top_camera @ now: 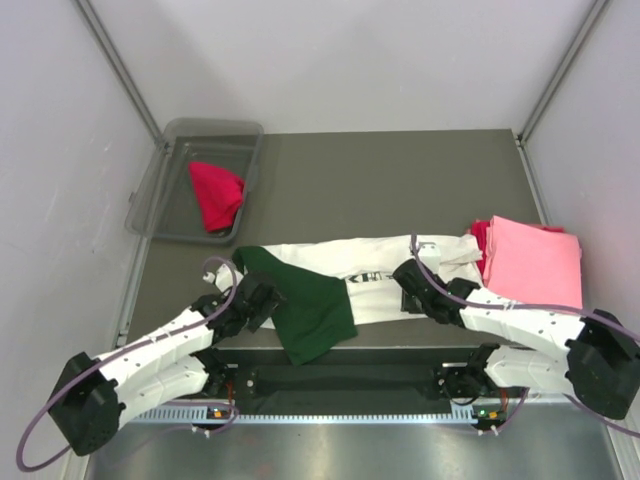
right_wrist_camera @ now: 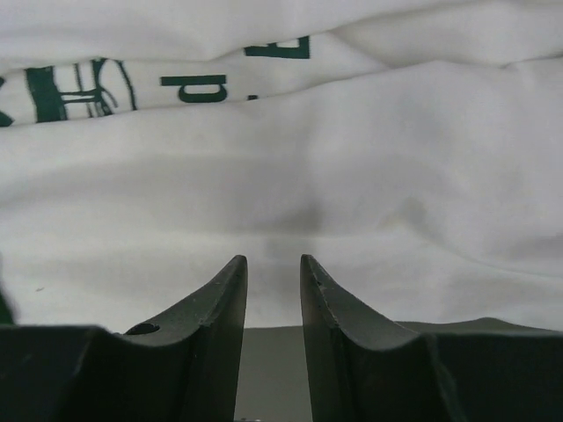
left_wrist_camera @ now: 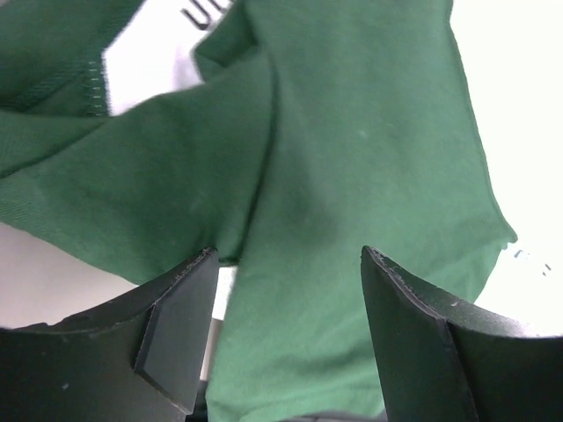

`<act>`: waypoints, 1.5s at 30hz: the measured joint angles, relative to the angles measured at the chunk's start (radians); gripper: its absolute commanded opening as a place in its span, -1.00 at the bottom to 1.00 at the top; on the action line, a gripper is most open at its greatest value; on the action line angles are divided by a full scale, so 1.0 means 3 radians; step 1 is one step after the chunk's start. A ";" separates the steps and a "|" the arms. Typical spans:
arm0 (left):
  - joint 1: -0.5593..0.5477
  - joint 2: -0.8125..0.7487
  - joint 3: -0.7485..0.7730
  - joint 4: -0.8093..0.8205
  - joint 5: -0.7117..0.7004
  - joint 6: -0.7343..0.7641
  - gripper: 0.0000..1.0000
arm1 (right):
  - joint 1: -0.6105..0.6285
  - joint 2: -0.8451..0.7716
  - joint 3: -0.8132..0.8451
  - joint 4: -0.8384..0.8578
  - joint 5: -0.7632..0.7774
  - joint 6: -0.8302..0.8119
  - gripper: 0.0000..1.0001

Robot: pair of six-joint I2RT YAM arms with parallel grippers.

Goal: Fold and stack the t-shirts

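A white t-shirt (top_camera: 390, 265) with dark green sleeves and black chest print lies stretched across the near part of the table. One green sleeve (top_camera: 315, 310) hangs over the front edge. My left gripper (top_camera: 260, 300) is open over this sleeve; in the left wrist view green cloth (left_wrist_camera: 352, 158) lies between and beyond its spread fingers (left_wrist_camera: 290, 255). My right gripper (top_camera: 408, 278) is at the shirt's near hem, jaws only narrowly apart, white cloth (right_wrist_camera: 281, 176) just past its tips (right_wrist_camera: 273, 259). A folded pink t-shirt (top_camera: 532, 262) lies on a red one (top_camera: 481, 234) at the right. Another red t-shirt (top_camera: 215, 195) is in the bin.
A clear grey plastic bin (top_camera: 170, 170) stands at the back left of the table. The dark table top (top_camera: 400, 180) stretches behind the white shirt. White walls close in on both sides and behind.
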 measured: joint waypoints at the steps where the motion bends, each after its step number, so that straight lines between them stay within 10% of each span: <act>1: 0.0000 0.0047 -0.0004 0.0006 -0.0019 -0.0050 0.40 | -0.0041 0.0047 0.0000 -0.0008 0.0010 0.0022 -0.39; 15: 0.0005 0.1596 0.0816 0.0142 -0.0245 0.0029 0.39 | -0.0106 0.0647 0.0178 -0.0055 0.0036 0.0123 -0.49; 35: 0.0310 0.4154 0.3964 -0.0673 -0.0090 0.1378 0.29 | 0.0392 0.0646 0.0102 0.0326 0.0055 0.0276 -0.47; 45: 0.0905 0.5278 0.5735 -0.0280 0.0917 0.1982 -0.03 | 0.0793 0.1993 0.1451 0.0912 -0.0614 0.0346 -0.28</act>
